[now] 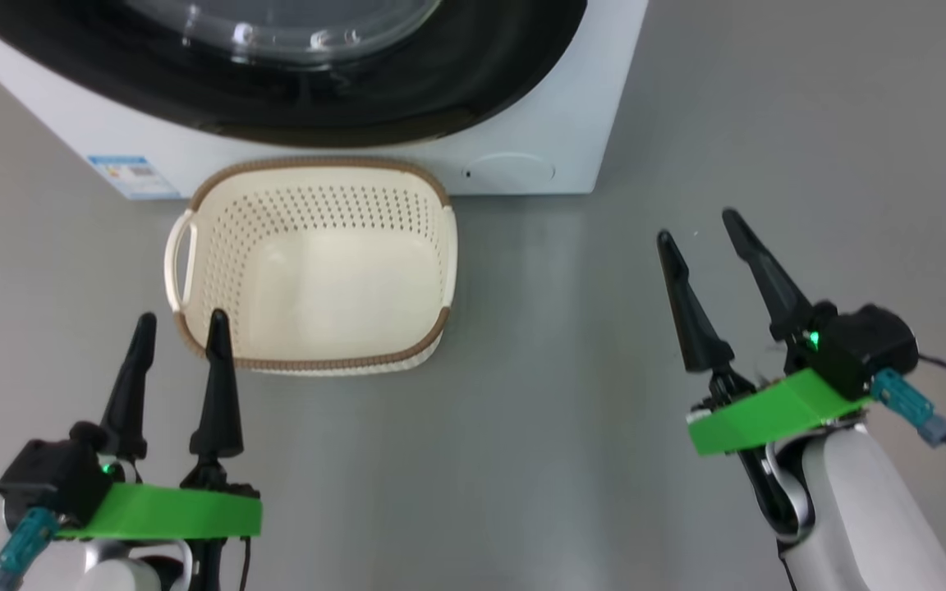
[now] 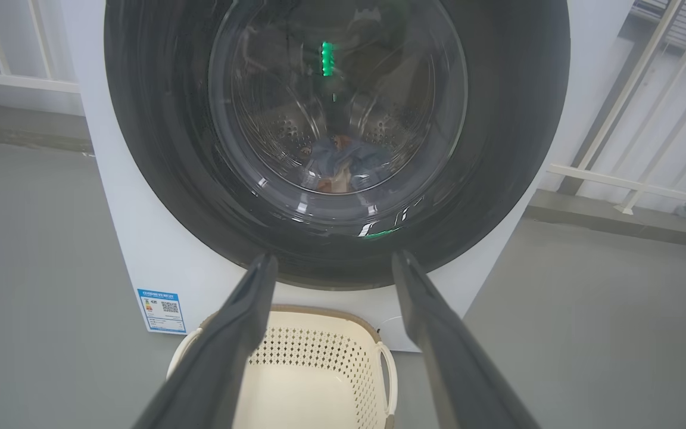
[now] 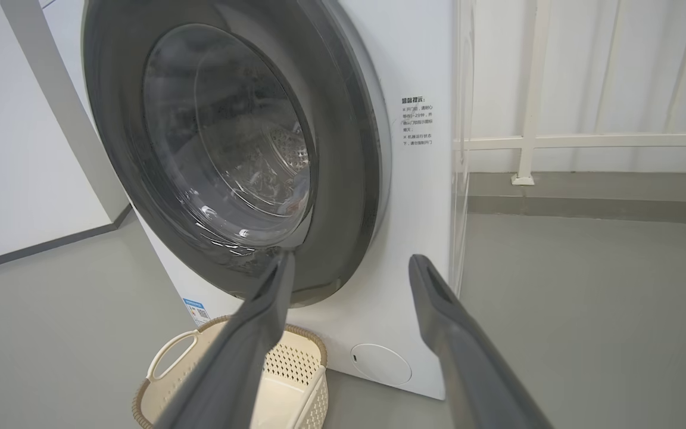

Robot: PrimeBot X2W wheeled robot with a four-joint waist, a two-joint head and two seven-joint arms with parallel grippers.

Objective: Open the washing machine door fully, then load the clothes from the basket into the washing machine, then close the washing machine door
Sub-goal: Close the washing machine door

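The left hand (image 1: 181, 316) hangs low at the robot's left, its two dark fingers spread wide apart with nothing between them. Its fingertips sit just beside the near left corner of the basket (image 1: 321, 162), above the rim and not touching it. The right hand (image 1: 696, 226) is over bare grey floor (image 1: 563, 345), well to the right of the basket. Its fingers are also parted wide and grip nothing.

The basket stands on the floor right in front of the washing machine (image 1: 571, 107), its far rim just beside the white front panel and its pale bottom in plain sight. A blue label sticker (image 1: 130, 175) sits low on the panel to the basket's left, and a round flap (image 1: 511, 170) low to its right.

Above the basket, the washing machine door (image 1: 358, 107) lies shut against the front. Through its glass bowl, in the left wrist view, the clothes (image 2: 337, 164) show as a small blue and orange bundle at the bottom of the steel drum.
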